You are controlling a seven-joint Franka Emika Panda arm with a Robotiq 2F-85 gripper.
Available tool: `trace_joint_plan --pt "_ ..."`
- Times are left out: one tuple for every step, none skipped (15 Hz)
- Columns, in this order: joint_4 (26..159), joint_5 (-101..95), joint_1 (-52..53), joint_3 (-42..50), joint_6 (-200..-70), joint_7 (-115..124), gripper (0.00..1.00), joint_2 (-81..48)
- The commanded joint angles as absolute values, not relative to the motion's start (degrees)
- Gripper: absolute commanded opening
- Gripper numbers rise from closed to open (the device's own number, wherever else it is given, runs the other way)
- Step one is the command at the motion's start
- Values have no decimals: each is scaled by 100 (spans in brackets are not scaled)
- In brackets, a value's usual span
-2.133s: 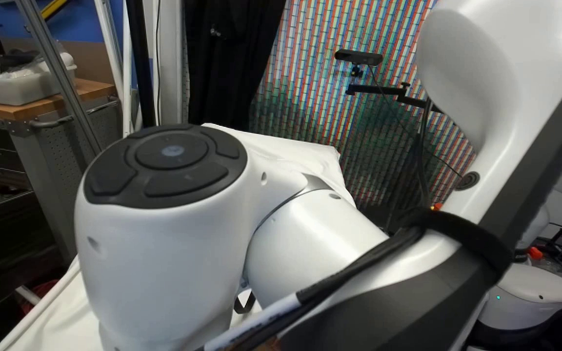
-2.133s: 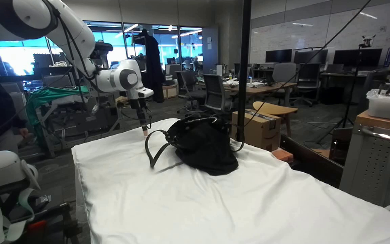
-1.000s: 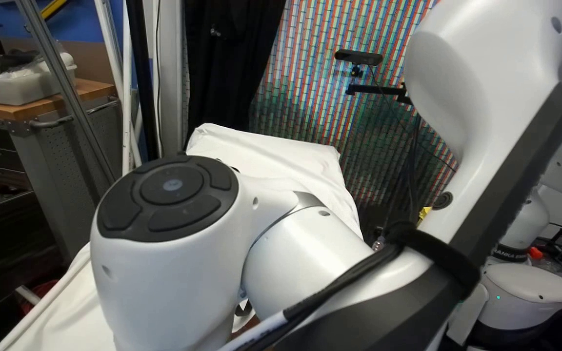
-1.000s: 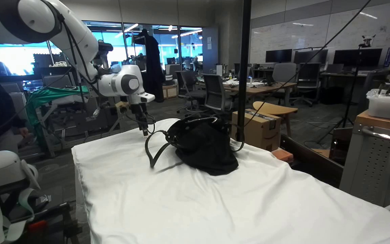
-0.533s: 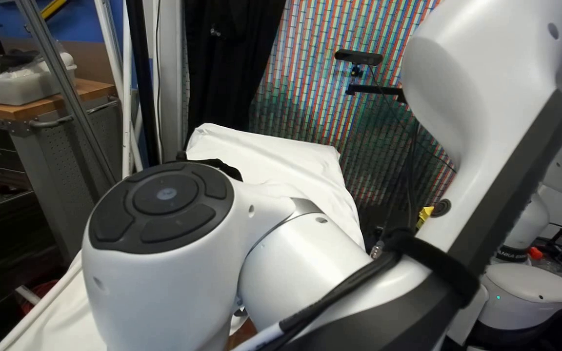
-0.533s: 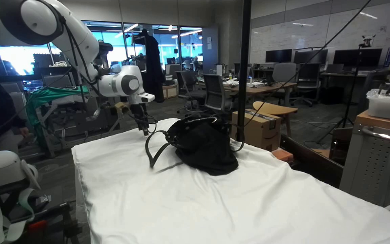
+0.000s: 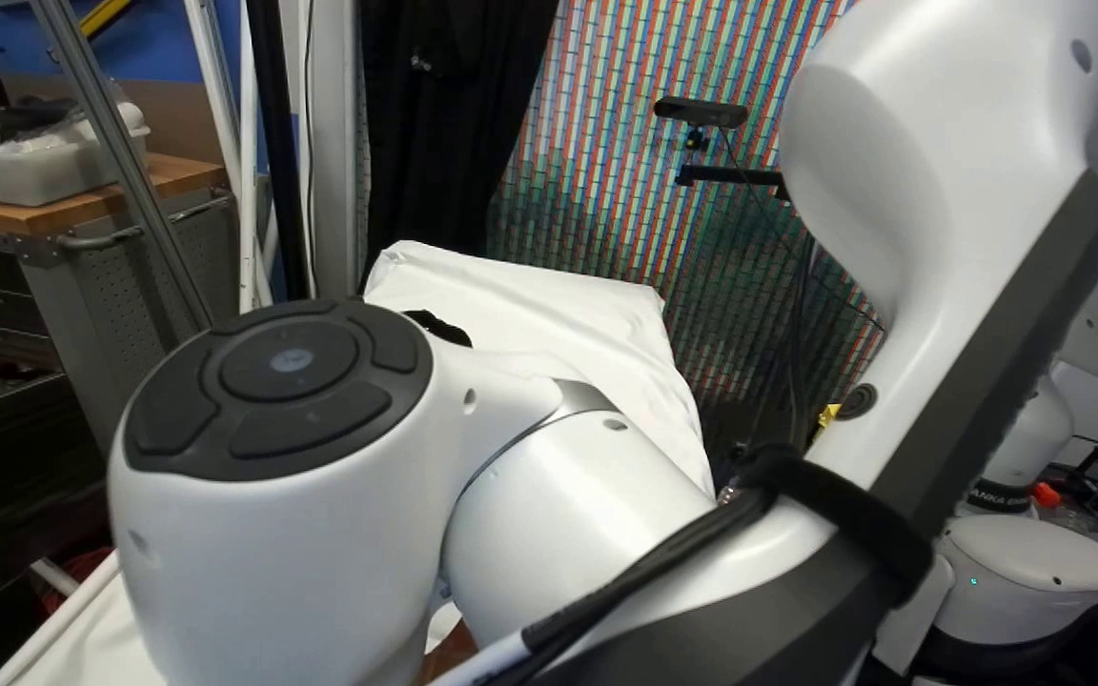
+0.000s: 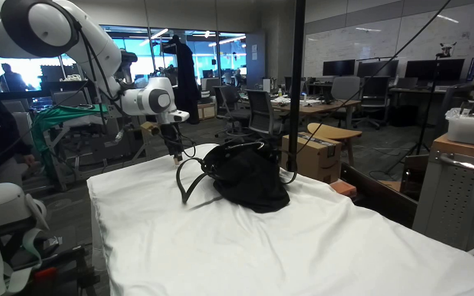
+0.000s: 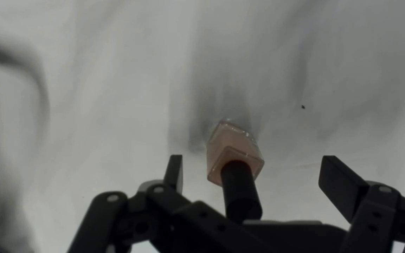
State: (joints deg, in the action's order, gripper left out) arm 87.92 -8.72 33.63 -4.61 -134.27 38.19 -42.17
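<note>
Pinkish angular bottle (image 9: 234, 168), black cap (image 9: 242, 193) on, standing upright on white cloth (image 9: 125, 88)

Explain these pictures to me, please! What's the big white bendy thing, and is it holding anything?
The big white bendy thing is a robot arm. Two pictures look at it from outside; the close-up looks down from its wrist. At its end is a black gripper, which grabs things like you do. It's open, its jaws on either side of a small pink bottle, so it holds nothing. The bottle is on a white cloth, and a black bag sits there too.
</note>
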Motion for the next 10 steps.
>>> trace_joint_plan --pt "8462 -776 3298 -525 -13304 3537 100 -4440" --pt "8423 -750 3290 -529 -13291 3500 100 -4482" --pt "8395 -738 3293 -522 -13273 3480 100 -4518" --pt "8373 -728 3296 -515 -13252 3469 100 -4546" --pt "8377 -735 3311 -498 -13245 3481 100 -4547" --pt "8356 -748 3327 -484 -13244 3498 100 -4549" --pt "8353 -760 3339 -472 -13234 3516 100 -4552" --pt "8350 -760 3342 -472 -13222 3519 100 -4541" --pt "8349 -763 3344 -468 -13214 3526 100 -4544" --pt "8355 -760 3342 -469 -13208 3530 100 -4540"
